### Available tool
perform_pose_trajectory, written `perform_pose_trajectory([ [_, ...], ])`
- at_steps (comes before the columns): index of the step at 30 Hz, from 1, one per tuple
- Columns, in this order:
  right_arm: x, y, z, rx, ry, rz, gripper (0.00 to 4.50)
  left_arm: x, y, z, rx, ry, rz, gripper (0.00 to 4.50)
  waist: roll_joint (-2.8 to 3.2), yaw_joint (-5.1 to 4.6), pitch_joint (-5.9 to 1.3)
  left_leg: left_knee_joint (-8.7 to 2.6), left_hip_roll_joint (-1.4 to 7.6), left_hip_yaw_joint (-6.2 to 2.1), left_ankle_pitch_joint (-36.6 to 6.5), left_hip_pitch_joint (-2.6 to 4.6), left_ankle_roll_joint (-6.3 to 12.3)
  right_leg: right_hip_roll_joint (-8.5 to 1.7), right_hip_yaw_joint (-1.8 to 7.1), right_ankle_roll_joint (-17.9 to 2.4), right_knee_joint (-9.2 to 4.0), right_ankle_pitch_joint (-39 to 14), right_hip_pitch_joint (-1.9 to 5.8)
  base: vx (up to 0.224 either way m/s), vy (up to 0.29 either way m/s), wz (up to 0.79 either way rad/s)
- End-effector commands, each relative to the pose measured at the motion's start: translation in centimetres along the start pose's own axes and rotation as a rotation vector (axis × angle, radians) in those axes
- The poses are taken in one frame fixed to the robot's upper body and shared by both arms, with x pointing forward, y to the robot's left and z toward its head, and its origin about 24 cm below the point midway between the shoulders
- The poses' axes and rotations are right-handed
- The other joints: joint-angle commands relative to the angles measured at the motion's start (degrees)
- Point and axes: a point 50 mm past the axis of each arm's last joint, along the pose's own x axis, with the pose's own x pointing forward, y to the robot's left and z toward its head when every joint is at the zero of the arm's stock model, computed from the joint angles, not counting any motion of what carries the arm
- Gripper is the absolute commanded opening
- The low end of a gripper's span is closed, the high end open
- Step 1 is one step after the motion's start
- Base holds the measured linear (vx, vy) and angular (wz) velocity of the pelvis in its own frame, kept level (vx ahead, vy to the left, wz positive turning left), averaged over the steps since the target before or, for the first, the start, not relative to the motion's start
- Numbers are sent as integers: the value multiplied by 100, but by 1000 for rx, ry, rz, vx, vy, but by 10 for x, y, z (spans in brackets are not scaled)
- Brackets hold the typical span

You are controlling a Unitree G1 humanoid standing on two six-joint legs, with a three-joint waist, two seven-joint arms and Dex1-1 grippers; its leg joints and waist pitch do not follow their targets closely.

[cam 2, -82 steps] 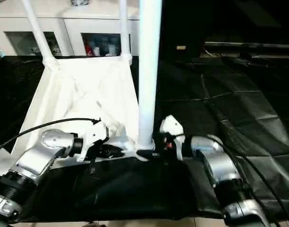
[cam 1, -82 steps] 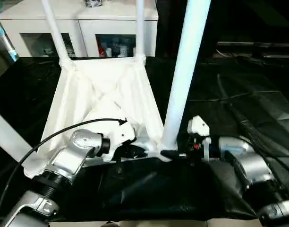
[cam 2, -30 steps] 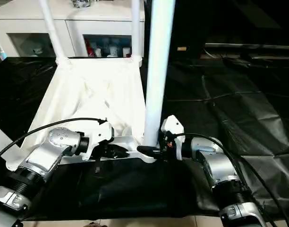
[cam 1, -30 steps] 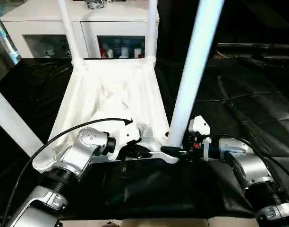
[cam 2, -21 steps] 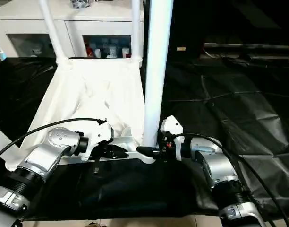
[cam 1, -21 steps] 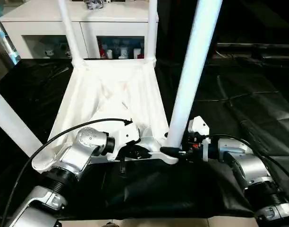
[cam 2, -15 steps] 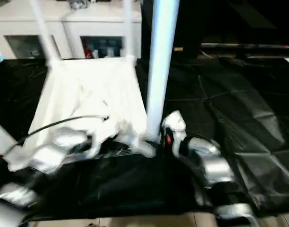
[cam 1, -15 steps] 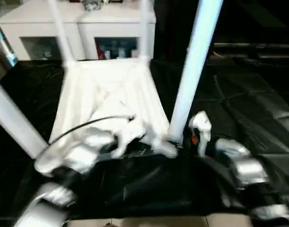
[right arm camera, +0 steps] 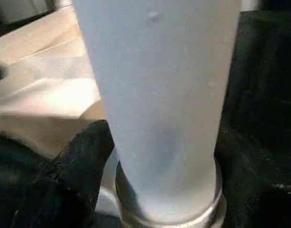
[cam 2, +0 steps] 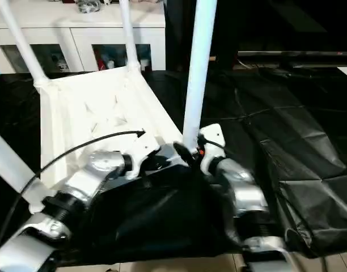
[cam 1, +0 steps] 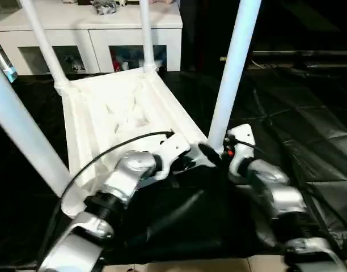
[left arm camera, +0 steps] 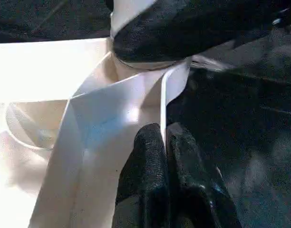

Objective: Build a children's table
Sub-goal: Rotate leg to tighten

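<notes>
The children's table (cam 1: 105,113) lies upside down on the black sheet, its white legs pointing up. My left gripper (cam 1: 187,163) is shut on the thin near rim of the top, close to the near right corner; the left wrist view shows both black fingers (left arm camera: 150,156) pinching that rim. My right gripper (cam 1: 210,152) sits around the base of the near right leg (cam 1: 233,68), just above its corner socket. That leg (right arm camera: 155,71) stands right in front of the right wrist camera. The near left leg (cam 1: 23,130) rises at the left.
A white cabinet (cam 1: 100,34) with glass-fronted compartments stands behind the table's far end. The crumpled black sheet (cam 1: 298,113) spreads out to the right. A black cable (cam 1: 105,156) arcs over my left forearm. Light floor shows along the bottom edge.
The table has turned: its far end swung left and the near right corner moved away from me. Both grippers went with it. The camera also shifted.
</notes>
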Motion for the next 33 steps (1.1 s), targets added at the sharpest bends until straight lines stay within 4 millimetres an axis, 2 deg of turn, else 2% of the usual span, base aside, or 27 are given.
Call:
perform_pose_trajectory([
  [1, 12, 33, -5, -11, 30, 256, 380, 0, -4, 10, 25, -83, -35, 0, -91, 12, -296, -346, 213, -111, -1383, 98, 346, -319, 199, -1151, -495, -1149, 180, 0, 0, 0],
  [4, 0, 27, -4, -33, 53, 333, 380, -9, -8, 6, 52, -85, -142, 0, -95, 16, -292, -353, 227, -119, -1392, 92, 365, -328, 194, -1180, -494, -1148, 195, 0, 0, 0],
  [7, -12, 19, -2, -55, 80, 389, 380, -18, -9, 1, 67, -68, -211, 0, -78, 17, -294, -353, 242, -108, -1379, 94, 387, -312, 191, -1260, -468, -1031, 178, 0, 0, 0],
  [9, -20, 11, 0, -67, 97, 424, 348, -26, -8, -3, 75, -55, -256, 0, -73, 39, -299, -346, 248, -98, -1349, 107, 384, -310, 190, -1329, -455, -964, 173, 0, 0, 0],
  [11, -23, 9, 1, -75, 104, 436, 344, -30, -7, -4, 75, -49, -284, 0, -82, 54, -295, -346, 254, -92, -1334, 109, 379, -306, 191, -1376, -439, -883, 165, 0, 0, 0],
  [14, -26, 7, 1, -78, 112, 456, 311, -37, -7, -7, 77, -37, -325, 0, -73, 84, -305, -348, 262, -93, -1293, 117, 356, -319, 193, -1399, -422, -810, 173, 0, 0, 0],
  [18, -27, 9, -1, -83, 121, 485, 291, -40, -7, -9, 76, -31, -334, 0, -76, 130, -310, -329, 259, -77, -1135, 119, 410, -311, 194, -1454, -395, -508, 167, 0, 0, 0],
  [20, -27, 11, -3, -80, 125, 500, 267, -41, -7, -11, 75, -29, -332, 0, -80, 140, -308, -330, 258, -80, -1136, 114, 402, -317, 193, -1448, -393, -524, 173, 0, 0, 0],
  [23, -27, 14, -5, -72, 123, 507, 263, -40, -7, -12, 73, -24, -314, 0, -85, 142, -312, -331, 259, -81, -1159, 118, 381, -321, 194, -1437, -396, -576, 177, 0, 0, 0],
  [26, -25, 15, -7, -55, 114, 470, 261, -36, -3, -12, 66, -17, -254, 0, -89, 144, -310, -334, 257, -81, -1187, 118, 364, -318, 195, -1414, -403, -643, 174, 0, 0, 0],
  [28, -18, 13, -12, -29, 104, 351, 261, -29, 4, -8, 39, -24, -148, 0, -97, 134, -301, -343, 259, -81, -1240, 131, 315, -324, 205, -1384, -421, -760, 158, 0, 0, 0],
  [29, -18, 13, -12, -29, 104, 351, 261, -29, 4, -8, 39, -24, -147, 0, -103, 120, -295, -354, 248, -87, -1333, 133, 245, -327, 207, -1341, -442, -960, 158, 0, 0, 0],
  [33, -3, 13, -25, 38, 89, 104, 259, -12, 11, 1, -2, -31, 8, 0, -112, 84, -271, -373, 233, -100, -1588, 151, 76, -353, 226, -1127, -518, -1639, 129, 0, 0, 0],
])
